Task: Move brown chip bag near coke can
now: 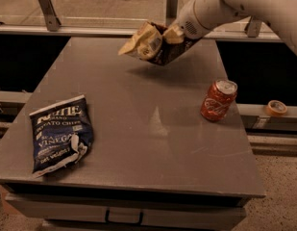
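- End effector (177, 32) hangs above the far part of the tabletop (138, 119), clamped on the brown chip bag (148, 44), which is lifted off the surface.
- Coke can (218, 100) stands upright below it, to the view's right, well apart from the bag.
- Blue chip bag (59, 134) lies flat far off at the near left.

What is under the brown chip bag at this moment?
Only the grey table and a faint shadow. The brown chip bag hangs in the air over the far side, held near its middle by the pincer. That part of the bag is covered.
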